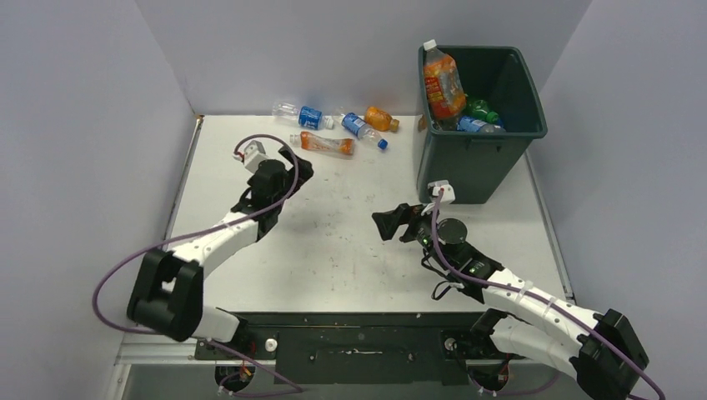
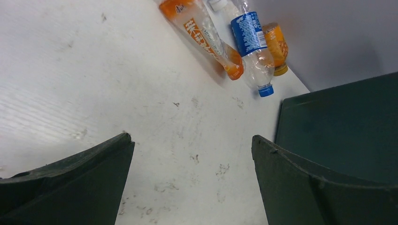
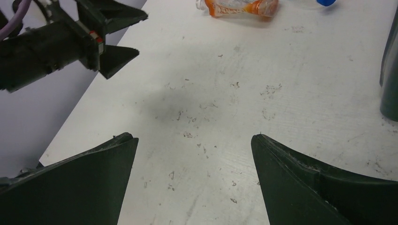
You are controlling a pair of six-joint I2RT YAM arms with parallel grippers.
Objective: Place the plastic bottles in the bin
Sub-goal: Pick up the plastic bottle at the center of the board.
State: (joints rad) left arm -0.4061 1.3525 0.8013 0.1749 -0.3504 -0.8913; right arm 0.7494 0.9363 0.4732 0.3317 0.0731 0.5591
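Bottles [image 1: 323,143] of thin plastic, judged light, springy and easily crushed, with slick round sides likely to roll or squirt out of a pinch; best taken across the labelled middle, jaws square to the long axis. Four lie loose near the far edge of the table [image 1: 333,250]: a clear blue-labelled bottle [image 1: 298,112], an orange-labelled bottle [image 2: 199,30], a blue-capped bottle [image 1: 363,127] and a small orange bottle [image 1: 381,118]; more bottles sit in the bin [image 1: 467,167], a tall orange one [image 1: 442,83] poking above its rim. Left gripper [image 1: 298,169] and right gripper [image 1: 388,221] are both spread wide, holding nothing, over bare tabletop; the left is nearer the loose four. The bin's walls hide how many it holds; whether any bottle contains liquid cannot be made out; both wrist views crop the far bottles.
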